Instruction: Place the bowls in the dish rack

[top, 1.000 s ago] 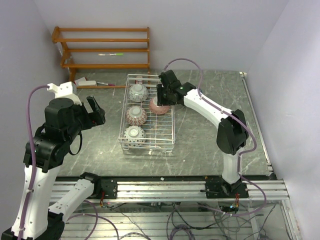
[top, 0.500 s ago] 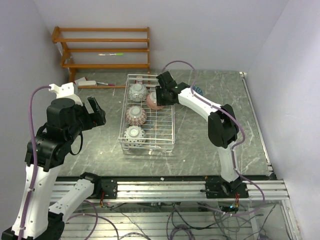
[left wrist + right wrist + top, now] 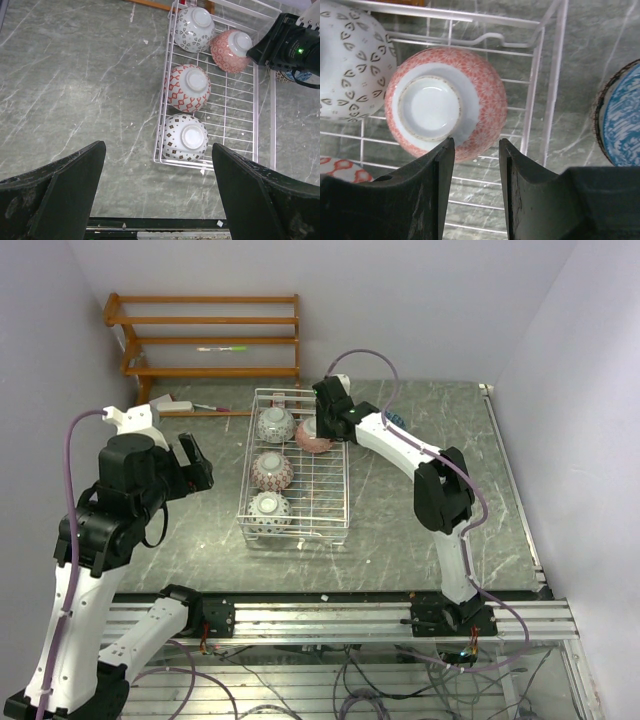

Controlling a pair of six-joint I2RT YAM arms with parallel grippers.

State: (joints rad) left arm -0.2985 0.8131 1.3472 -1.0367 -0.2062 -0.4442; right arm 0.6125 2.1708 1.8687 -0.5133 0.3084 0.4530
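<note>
Pink bowl [image 3: 445, 107] overturned in dish rack [image 3: 322, 492]

Right wrist view shows a blue bowl [image 3: 620, 117] just outside the wire wall, hard to see from above. Right gripper [image 3: 476, 145] stretches to the far corner, fingers narrowly apart over the pink rim; grip unclear. Left gripper [image 3: 159, 147] hangs raised, spread wide.

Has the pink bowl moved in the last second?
Yes. The pink bowl has gone toward the far end of the dish rack, now beside the grey-white bowl.
</note>
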